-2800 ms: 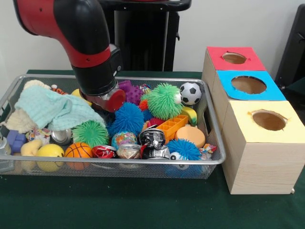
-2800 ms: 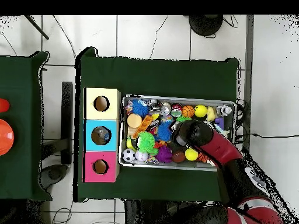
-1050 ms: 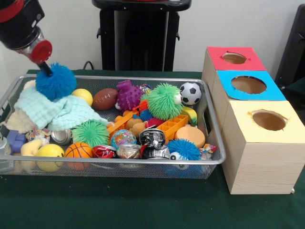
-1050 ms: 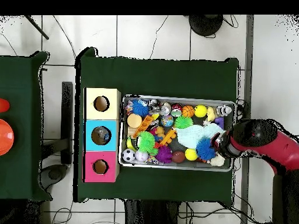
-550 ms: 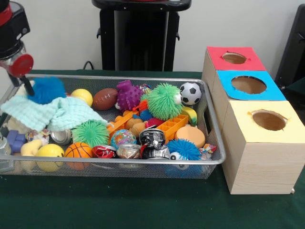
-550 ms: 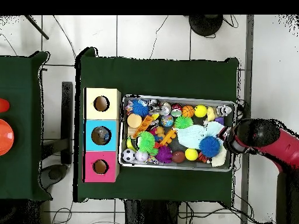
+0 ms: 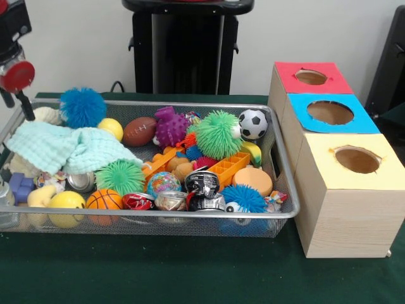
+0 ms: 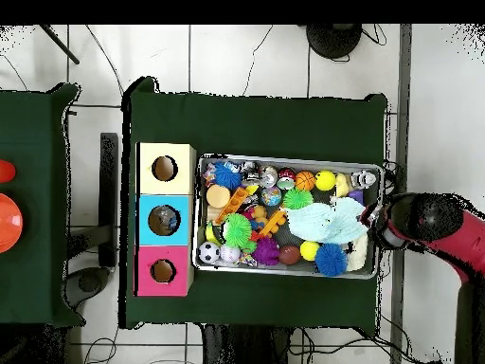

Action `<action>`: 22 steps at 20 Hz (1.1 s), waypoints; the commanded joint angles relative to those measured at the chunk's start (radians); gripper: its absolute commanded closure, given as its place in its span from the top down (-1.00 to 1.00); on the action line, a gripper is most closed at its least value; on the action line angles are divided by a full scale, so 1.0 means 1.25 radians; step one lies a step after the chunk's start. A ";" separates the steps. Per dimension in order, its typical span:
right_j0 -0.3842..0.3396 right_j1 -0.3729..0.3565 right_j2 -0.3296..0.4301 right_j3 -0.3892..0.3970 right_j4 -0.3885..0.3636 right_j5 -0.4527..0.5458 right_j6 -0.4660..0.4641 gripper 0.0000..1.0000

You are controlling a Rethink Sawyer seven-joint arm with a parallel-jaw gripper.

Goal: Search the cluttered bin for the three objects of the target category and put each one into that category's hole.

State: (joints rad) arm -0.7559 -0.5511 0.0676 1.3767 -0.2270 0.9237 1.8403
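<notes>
Three wooden boxes with holed tops, red (image 7: 311, 77), blue (image 7: 330, 113) and yellow (image 7: 356, 159), stand in a row just beside the large shallow silver wire-mesh bin (image 7: 190, 217), which sits on the dark green tabletop (image 7: 190, 272).

The bin is crammed, so much of its contents is only partly seen. A pale mint knitted cloth (image 7: 66, 149) drapes over the things at one end and hides whatever lies under it. A blue spiky rubber ball (image 7: 83, 107) rests at the far rim beside that cloth, near a brown toy football (image 7: 140, 131) and a purple knobbly toy (image 7: 171, 126). A large green spiky ball (image 7: 217, 133) touches a small black-and-white soccer ball (image 7: 253, 123). Near the front wall, a crushed can (image 7: 202, 183) and a small orange basketball (image 7: 104, 199) show only in part behind the mesh.

Only an edge of the red and black robot arm (image 8: 438, 224) appears in the front view, cut off at the upper corner. In the overhead view it lies outside the bin's short end, off the tabletop. Its fingers are set wide open and hold nothing.
</notes>
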 commanded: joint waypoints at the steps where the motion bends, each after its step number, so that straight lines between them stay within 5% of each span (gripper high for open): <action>1: 0.026 -0.104 0.006 0.053 0.007 0.142 -0.022 1.00; 5: 0.055 -0.135 0.008 0.087 0.039 0.167 0.037 1.00; 14: 0.080 -0.101 0.032 0.165 0.121 0.070 0.088 1.00; 22: 0.106 -0.055 0.016 0.203 0.123 -0.090 0.114 1.00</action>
State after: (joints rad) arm -0.6409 -0.6989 0.0559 1.4926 -0.0922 0.9800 1.8403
